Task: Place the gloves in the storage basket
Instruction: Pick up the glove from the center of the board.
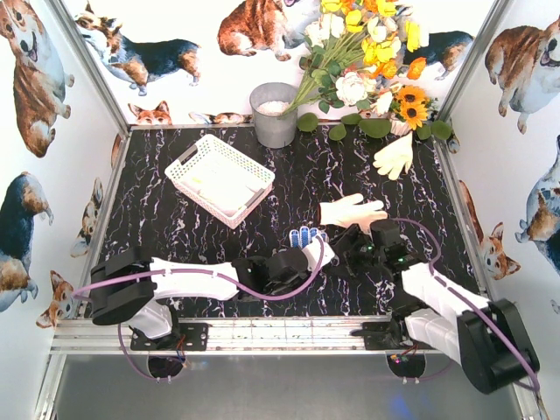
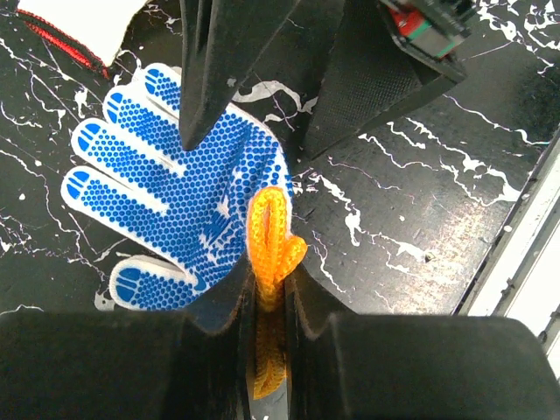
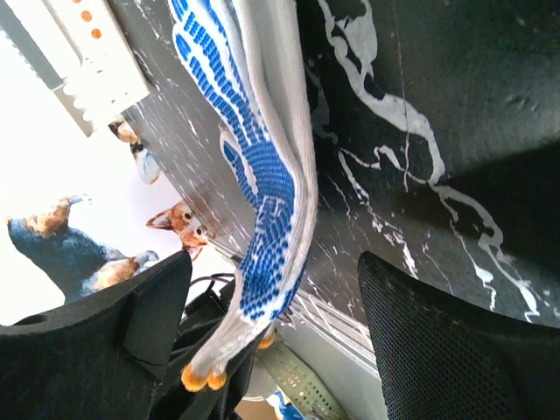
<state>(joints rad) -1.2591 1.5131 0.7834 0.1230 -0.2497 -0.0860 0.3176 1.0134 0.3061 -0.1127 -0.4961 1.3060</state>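
Note:
A blue-dotted white glove is held up over the black marble table near the front middle. My left gripper is shut on its orange cuff. My right gripper stands open, its fingers either side of the glove's palm without touching it. A cream glove lies just behind, and another at the back right. The white lattice storage basket sits at the back left.
A grey metal bucket stands behind the basket, next to a bunch of artificial flowers at the back. Printed walls close in three sides. A red-edged pale cuff lies close beyond the blue glove's fingertips.

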